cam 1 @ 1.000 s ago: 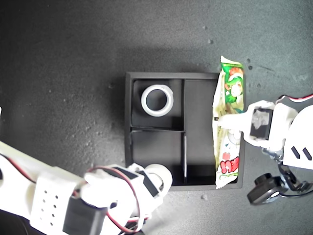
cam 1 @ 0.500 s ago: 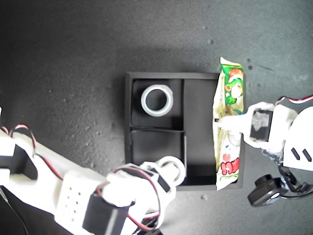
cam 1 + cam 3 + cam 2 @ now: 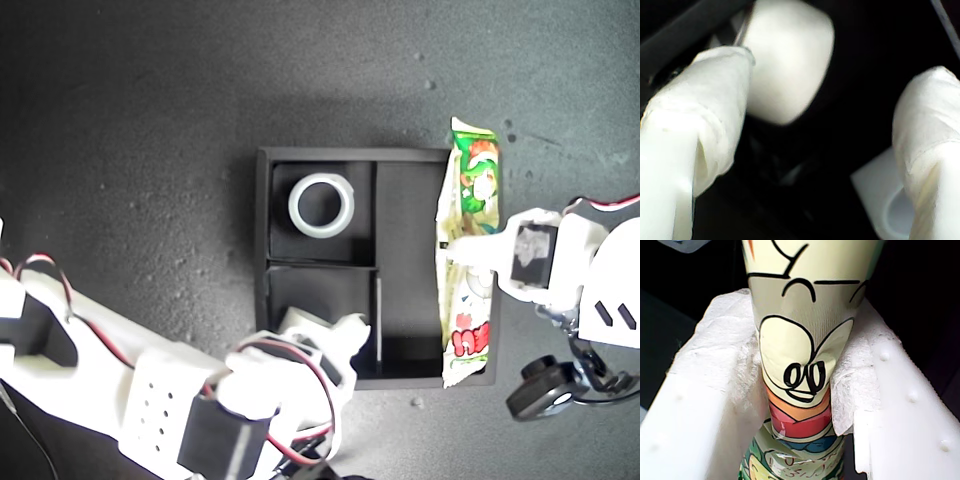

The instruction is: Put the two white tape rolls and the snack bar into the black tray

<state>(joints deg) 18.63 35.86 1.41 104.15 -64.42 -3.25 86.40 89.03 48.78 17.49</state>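
Snack bar (image 3: 468, 255), green-white-red cartoon wrapper, pinched by my first gripper (image 3: 452, 247), my second gripper (image 3: 820, 150) seemingly agape.

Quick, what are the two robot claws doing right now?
My first gripper: closed on the long green, white and red snack bar.
My second gripper: open, holding nothing.

Matt black tray (image 3: 262, 250) on a rough, speckled dark table (image 3: 130, 130); glossy printed snack bar (image 3: 470, 250) wrapper; smooth white tape roll (image 3: 321, 204); gripper fingers (image 3: 710, 100) wrapped in crinkled white cloth.
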